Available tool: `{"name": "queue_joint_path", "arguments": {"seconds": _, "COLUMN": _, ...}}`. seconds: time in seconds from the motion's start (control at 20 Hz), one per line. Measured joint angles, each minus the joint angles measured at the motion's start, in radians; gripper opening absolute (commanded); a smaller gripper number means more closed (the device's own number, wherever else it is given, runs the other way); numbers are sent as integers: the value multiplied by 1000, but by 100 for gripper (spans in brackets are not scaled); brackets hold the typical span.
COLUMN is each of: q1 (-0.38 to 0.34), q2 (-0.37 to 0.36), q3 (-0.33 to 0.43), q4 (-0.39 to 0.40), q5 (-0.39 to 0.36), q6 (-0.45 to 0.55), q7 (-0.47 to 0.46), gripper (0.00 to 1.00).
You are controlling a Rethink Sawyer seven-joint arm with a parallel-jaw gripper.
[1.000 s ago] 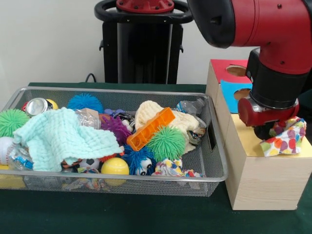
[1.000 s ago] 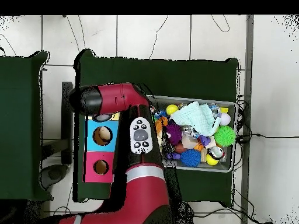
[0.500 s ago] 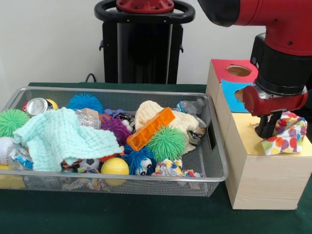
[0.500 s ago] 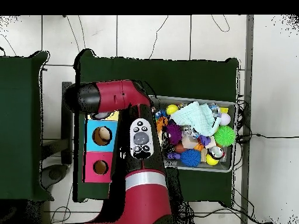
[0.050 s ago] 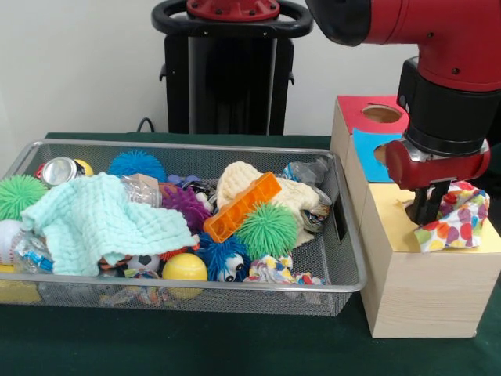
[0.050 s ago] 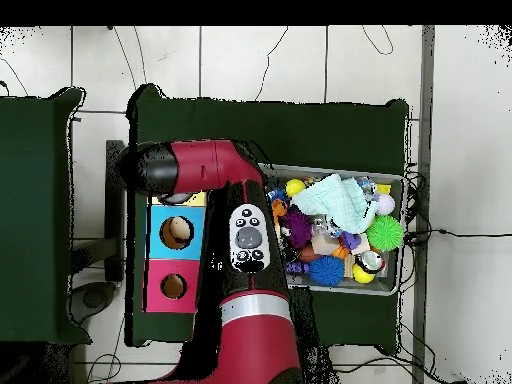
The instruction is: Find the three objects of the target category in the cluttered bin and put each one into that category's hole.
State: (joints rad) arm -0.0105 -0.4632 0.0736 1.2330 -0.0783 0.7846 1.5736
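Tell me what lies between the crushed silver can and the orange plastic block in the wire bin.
In the front view, the pale mint cloth and a crumpled clear wrapper lie between the can and the block.

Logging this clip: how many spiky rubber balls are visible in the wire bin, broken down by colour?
Green spiky balls: 2
Blue spiky balls: 2 (one has eyes)
Purple spiky ball: 1
Total: 5 visible; more may lie buried under the cloths.
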Motion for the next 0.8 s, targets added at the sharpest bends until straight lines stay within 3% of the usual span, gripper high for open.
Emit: {"name": "queue_joint_path", "arguments": {"seconds": 0.8, "q1": -23, "q2": -9, "q3": 24, "q4": 36, "q5": 20, "q6": -62, "q7": 0, "gripper": 0}}
